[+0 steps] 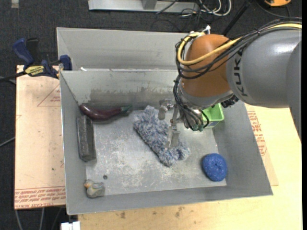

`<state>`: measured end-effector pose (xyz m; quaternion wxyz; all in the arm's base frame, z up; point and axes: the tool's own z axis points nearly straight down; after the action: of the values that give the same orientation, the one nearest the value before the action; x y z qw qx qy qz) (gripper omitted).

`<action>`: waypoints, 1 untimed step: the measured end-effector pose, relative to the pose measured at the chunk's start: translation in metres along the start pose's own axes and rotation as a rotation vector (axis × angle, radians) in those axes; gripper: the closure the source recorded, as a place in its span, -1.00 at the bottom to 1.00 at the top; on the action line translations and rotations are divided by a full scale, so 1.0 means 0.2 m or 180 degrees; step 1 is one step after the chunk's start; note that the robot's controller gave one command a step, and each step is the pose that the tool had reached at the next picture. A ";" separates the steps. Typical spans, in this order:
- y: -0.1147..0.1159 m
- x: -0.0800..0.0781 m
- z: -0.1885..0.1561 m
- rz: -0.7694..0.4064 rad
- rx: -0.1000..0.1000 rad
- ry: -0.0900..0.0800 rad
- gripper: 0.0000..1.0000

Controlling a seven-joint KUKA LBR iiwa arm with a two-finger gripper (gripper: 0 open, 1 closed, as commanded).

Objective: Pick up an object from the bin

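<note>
In the camera view we look down on the grey metal bin (144, 83), and the arm (268, 66) comes in from the right side. Its wrist carries an orange cover (206, 66), with yellow and black cables (184, 51) running around it.

Under this cover the gripper (173, 128) hangs low over the middle of the bin. It is just above a blue-grey fluffy cloth (153, 131), or maybe touching it; we cannot decide which. We also cannot tell if the gripper is released or clenched, because its lower part mixes with the cloth behind it.

The cloth lies crumpled on the bin floor and stretches from the middle toward the front right. Just behind the gripper, near the right wall, there is a bright green thing (214, 115), partly hidden by the wrist. A round blue ball (214, 167) lies at the front right, near the cloth but apart from it.

At the back left a dark purple eggplant (101, 112) lies along the back wall. A long grey bar (86, 139) lies beside the left wall. A small grey-brown thing (95, 189) sits in the front left corner.
</note>
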<state>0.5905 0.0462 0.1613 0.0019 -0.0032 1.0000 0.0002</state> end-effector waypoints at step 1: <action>-0.01 -0.05 0.16 -0.0492 -0.0003 0.0002 -1.00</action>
<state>0.6007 0.0438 0.1290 0.0016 -0.0804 0.9968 0.0005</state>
